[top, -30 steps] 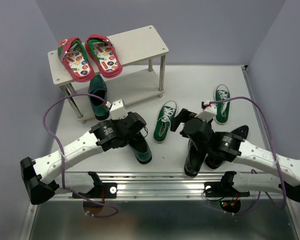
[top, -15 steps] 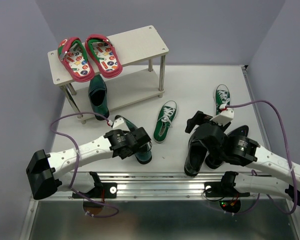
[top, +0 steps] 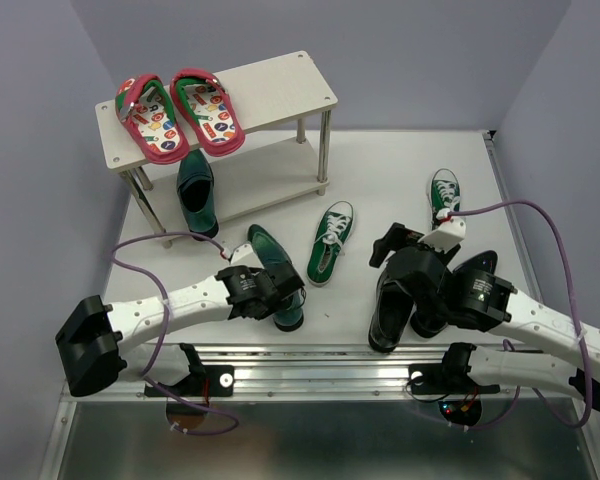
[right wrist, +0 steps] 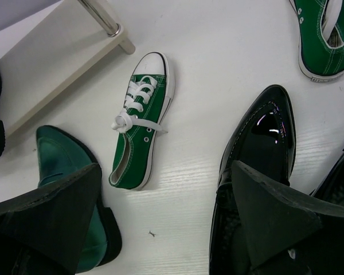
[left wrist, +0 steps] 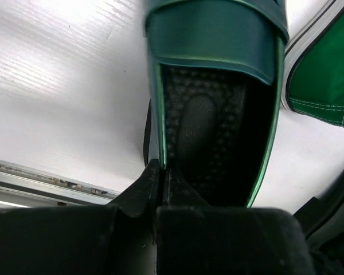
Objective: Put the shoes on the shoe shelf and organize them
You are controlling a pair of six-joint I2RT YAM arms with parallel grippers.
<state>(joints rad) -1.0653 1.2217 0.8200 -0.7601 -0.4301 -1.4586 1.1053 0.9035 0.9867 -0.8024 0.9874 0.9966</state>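
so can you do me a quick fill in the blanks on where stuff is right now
1. The flip-flops lie on the ___ board of the shelf.
2. The left gripper is ___ on the rim of a teal shoe.
3. The right gripper is ___.
4. ___ green sneakers lie on the table.

Missing words: top; shut; open; two
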